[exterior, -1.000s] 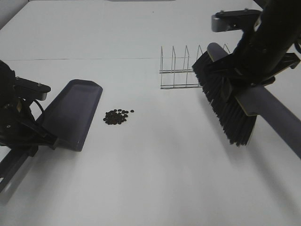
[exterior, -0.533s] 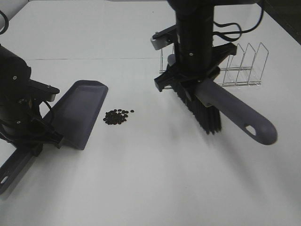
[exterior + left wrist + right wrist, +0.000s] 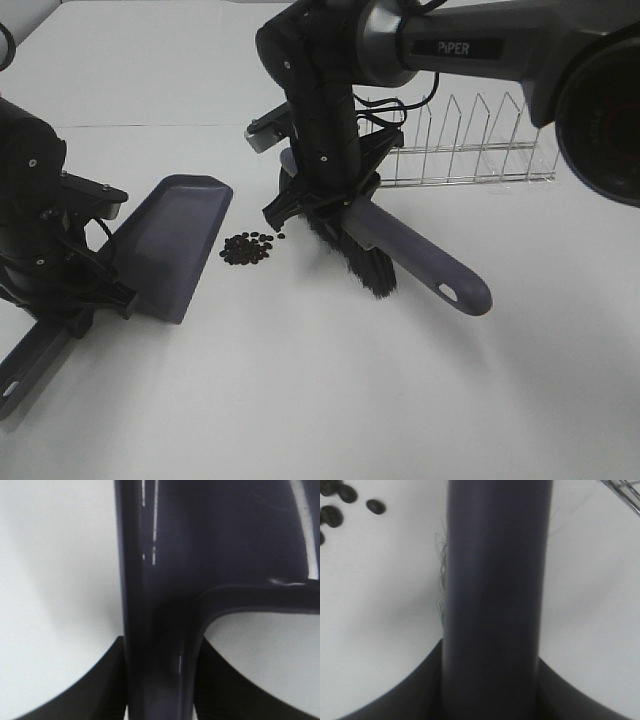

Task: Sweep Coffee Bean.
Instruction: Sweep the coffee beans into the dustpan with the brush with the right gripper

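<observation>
A small heap of dark coffee beans (image 3: 250, 248) lies on the white table, between dustpan and brush. A few beans (image 3: 335, 505) show in the right wrist view. My left gripper (image 3: 85, 290) is shut on the handle of the grey-purple dustpan (image 3: 168, 242), whose mouth faces the beans from the left. The handle (image 3: 157, 645) fills the left wrist view. My right gripper (image 3: 325, 195) is shut on the grey-purple brush (image 3: 400, 255), handle (image 3: 495, 600) between the jaws. Its black bristles (image 3: 355, 255) stand on the table just right of the beans.
A wire rack (image 3: 460, 140) stands on the table behind the right arm, at the back right. The white table (image 3: 330, 400) stretches bare toward the front edge.
My right arm has swung the brush from the right side leftward to just beside the beans. The wire rack has not moved. The dustpan has shifted only slightly.
</observation>
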Tool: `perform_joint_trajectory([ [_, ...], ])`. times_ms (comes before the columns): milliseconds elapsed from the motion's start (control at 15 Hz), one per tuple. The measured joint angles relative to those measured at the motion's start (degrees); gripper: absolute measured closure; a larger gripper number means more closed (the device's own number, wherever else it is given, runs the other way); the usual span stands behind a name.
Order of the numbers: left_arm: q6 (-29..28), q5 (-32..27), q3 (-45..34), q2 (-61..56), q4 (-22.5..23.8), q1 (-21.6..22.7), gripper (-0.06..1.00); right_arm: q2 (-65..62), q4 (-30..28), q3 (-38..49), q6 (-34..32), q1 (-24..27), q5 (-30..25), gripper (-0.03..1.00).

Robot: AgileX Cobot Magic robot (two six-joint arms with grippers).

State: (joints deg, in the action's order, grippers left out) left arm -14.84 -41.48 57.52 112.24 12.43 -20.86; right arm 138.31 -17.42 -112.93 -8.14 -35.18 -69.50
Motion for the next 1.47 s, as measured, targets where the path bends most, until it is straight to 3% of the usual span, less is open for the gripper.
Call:
perform_joint_trajectory([
  [133, 0.2, 0.0, 0.0, 0.0, -0.4, 0.0, 0.61, 2.1, 1.4, -2.1, 1.4, -1.0, 0.0, 0.63],
  [400, 1.4, 0.1, 0.0, 0.0, -3.3, 0.0, 0.61, 7.0, 10.2, -6.4, 2.8, -1.1, -1.3, 0.63],
  [800, 2.9, 0.1, 0.0, 0.1, -5.3, 0.0, 0.61, 7.0, 21.7, -6.7, 3.3, -1.0, 8.8, 0.63],
  [1000, 2.9, 0.1, 0.0, 0.1, -5.4, 0.0, 0.61, 7.1, 31.3, -6.7, 8.1, -1.0, 15.2, 0.63],
  [1467, 2.9, 0.1, 0.0, 0.1, -5.4, 0.0, 0.61, 7.2, 35.1, -6.7, 10.5, -1.0, 18.0, 0.63],
])
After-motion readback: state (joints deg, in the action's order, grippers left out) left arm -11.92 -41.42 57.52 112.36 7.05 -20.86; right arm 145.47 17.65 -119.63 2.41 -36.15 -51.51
